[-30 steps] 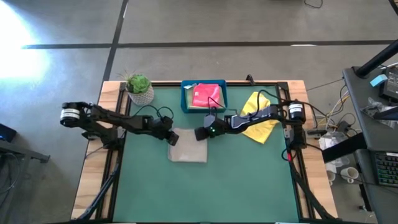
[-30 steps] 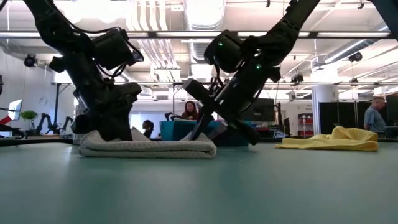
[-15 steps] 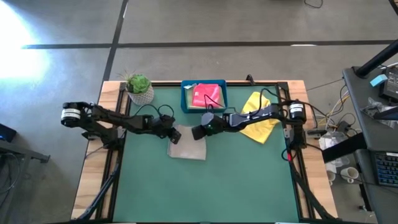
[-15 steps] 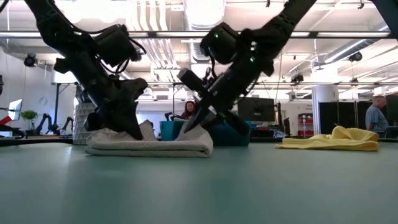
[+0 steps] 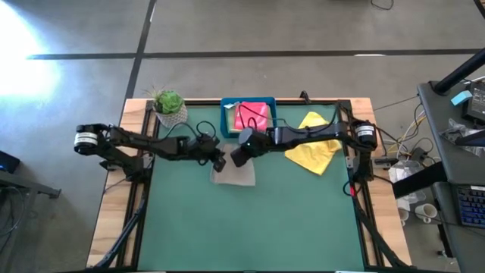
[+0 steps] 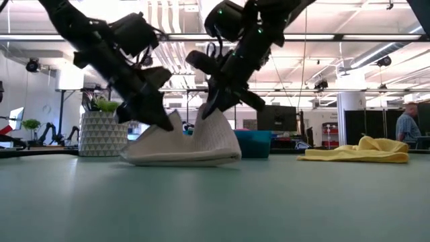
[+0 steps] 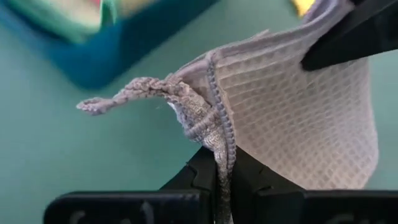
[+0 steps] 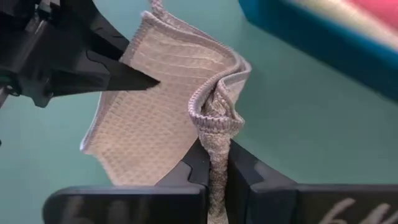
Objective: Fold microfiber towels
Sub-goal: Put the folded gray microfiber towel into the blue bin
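Observation:
The light grey towel (image 5: 235, 174) lies folded at the table's middle, its near part on the table (image 6: 181, 158) and its two far corners raised. My left gripper (image 5: 219, 161) is shut on the towel's far left corner. My right gripper (image 5: 236, 158) is shut on its far right corner. A yellow towel (image 5: 315, 149) lies crumpled at the right. The hot pink towel (image 5: 251, 116) and a lime green one (image 5: 232, 107) lie in the blue tray (image 5: 226, 130). The olive towel is out of view. My left gripper pinches the grey towel's far left corner (image 7: 219, 148) between its two fingers, over stitched edges of more than one layer. It comes slanting down from the table's left. The corner is lifted and the towel's near part stays on the table. My right gripper pinches the grey towel's far right corner (image 8: 214, 140) between its two fingers, at a bunched, hemmed fold. It comes slanting down from the table's right. The corner stands lifted (image 6: 216, 124), and the cloth sags slack between the two grippers.
The blue tray stands at the far edge just behind both grippers. A potted plant (image 5: 169, 107) stands at the far left corner. Bare green table (image 5: 250, 227) lies on the near side. People show in the room beyond (image 6: 405, 124).
Both grippers have risen and drawn toward each other and a little toward the far edge, having closed on the grey towel. Its two far corners have lifted off the table and the cloth has bunched narrower, while its near part has stayed down.

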Controlling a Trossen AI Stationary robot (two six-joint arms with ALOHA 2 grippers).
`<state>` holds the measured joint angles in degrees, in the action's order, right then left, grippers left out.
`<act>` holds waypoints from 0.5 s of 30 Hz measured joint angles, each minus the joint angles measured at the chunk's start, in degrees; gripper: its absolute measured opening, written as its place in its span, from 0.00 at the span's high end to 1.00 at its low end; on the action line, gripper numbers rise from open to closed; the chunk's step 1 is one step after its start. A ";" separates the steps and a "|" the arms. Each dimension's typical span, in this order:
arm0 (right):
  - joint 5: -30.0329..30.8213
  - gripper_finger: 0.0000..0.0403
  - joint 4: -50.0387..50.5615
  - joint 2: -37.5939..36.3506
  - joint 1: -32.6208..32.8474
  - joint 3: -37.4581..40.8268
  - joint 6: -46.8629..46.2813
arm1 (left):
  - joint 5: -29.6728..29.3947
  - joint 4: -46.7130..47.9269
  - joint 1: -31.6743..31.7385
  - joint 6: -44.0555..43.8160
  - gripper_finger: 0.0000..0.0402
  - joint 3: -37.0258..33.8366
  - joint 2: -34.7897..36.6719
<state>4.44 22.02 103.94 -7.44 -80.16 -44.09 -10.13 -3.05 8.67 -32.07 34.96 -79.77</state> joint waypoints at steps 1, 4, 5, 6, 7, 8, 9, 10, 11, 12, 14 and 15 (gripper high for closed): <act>0.09 0.97 1.20 0.00 -0.16 -0.90 0.49 | -0.69 0.02 0.00 1.29 0.99 0.69 0.00; 0.20 0.97 4.43 0.00 -1.03 -3.04 1.64 | -1.73 0.02 0.00 4.84 0.99 2.87 0.02; 0.29 0.97 5.14 0.00 -1.31 -3.58 2.06 | -2.13 0.04 0.00 5.88 0.99 3.52 0.02; 0.29 0.97 5.95 0.00 -1.62 -4.16 2.66 | -2.32 0.02 0.00 6.92 0.99 4.18 0.04; 0.32 0.97 6.67 -0.01 -1.94 -4.70 3.20 | -2.49 0.02 0.01 7.80 0.99 4.74 0.04; 0.31 0.97 7.36 -0.11 -2.24 -5.19 3.69 | -2.68 0.08 0.07 8.71 0.99 5.32 0.04; 0.32 0.97 8.04 -0.26 -2.53 -5.63 4.17 | -2.89 0.14 0.19 9.61 0.99 5.91 0.04; 0.35 0.97 8.49 -0.46 -2.86 -5.91 4.39 | -2.99 0.22 0.31 10.37 0.99 6.51 0.04; 0.33 0.97 8.85 -0.78 -3.23 -6.17 4.59 | -3.24 0.61 0.58 11.24 0.99 7.22 0.04; 0.31 0.97 9.34 -1.09 -3.57 -6.43 4.87 | -3.50 0.99 0.90 11.78 0.99 7.90 0.04; 0.31 0.97 9.64 -1.94 -4.34 -6.49 5.83 | -3.73 1.07 1.68 12.75 0.99 8.91 0.04; 0.32 0.97 9.64 -2.51 -4.83 -6.49 6.40 | -3.75 1.07 2.10 13.20 0.99 9.42 0.04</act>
<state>4.76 31.66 101.43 -12.27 -86.65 -37.69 -13.88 -1.98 10.76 -18.87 44.38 -79.72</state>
